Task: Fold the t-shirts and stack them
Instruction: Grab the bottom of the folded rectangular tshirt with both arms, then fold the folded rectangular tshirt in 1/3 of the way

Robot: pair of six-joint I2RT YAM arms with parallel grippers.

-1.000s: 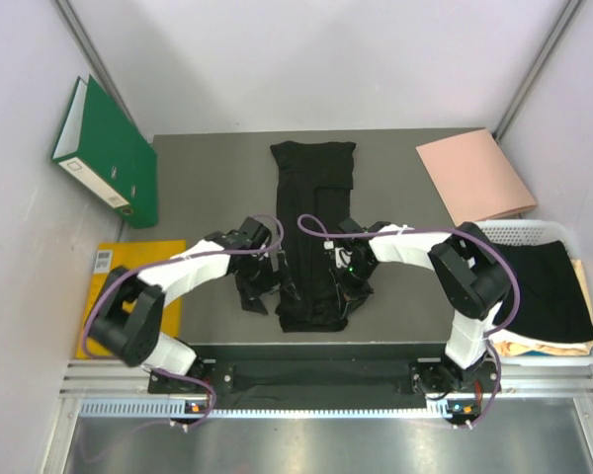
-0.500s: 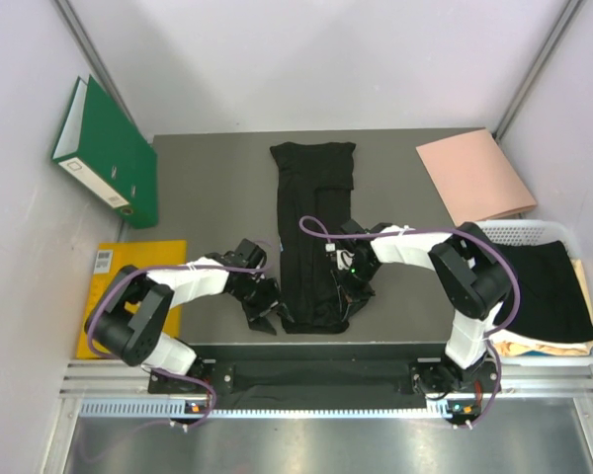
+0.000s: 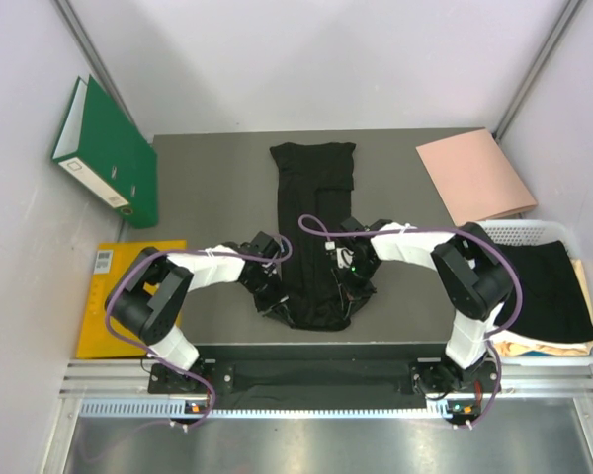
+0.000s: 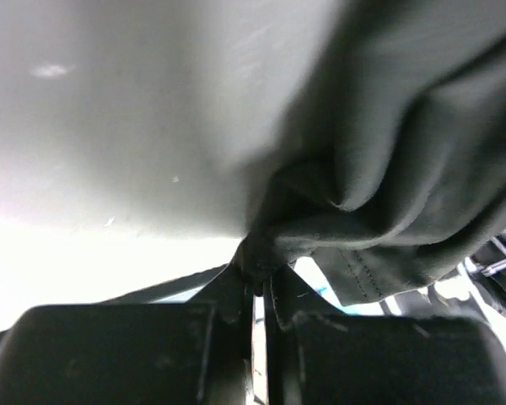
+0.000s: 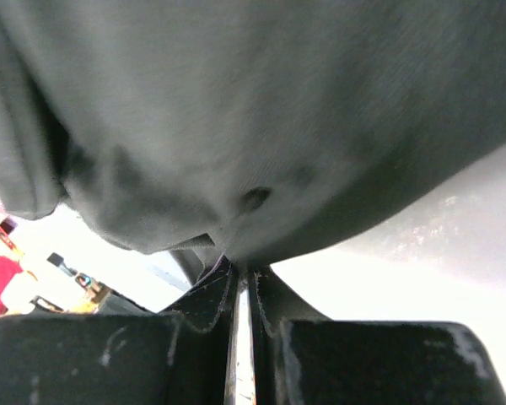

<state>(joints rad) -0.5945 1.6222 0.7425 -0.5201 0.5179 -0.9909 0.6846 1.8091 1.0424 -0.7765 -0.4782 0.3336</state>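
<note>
A black t-shirt (image 3: 314, 197), folded into a long strip, lies down the middle of the grey table (image 3: 208, 188). My left gripper (image 3: 273, 288) is shut on the strip's near left corner; the left wrist view shows bunched black cloth (image 4: 379, 169) pinched between the closed tips of that left gripper (image 4: 257, 283). My right gripper (image 3: 354, 280) is shut on the near right edge, and in the right wrist view the cloth (image 5: 261, 118) is pinched between the closed tips of this right gripper (image 5: 243, 274). Another folded black t-shirt (image 3: 549, 286) lies in the white basket (image 3: 534, 229).
A pink folder (image 3: 474, 176) lies at the table's back right. A green binder (image 3: 107, 153) leans against the left wall, with a yellow pad (image 3: 104, 296) in front of it. The basket stands off the table's right edge.
My left gripper slid right to the shirt's near left corner and closed on it from wide open. The right gripper has stayed shut on the cloth.
</note>
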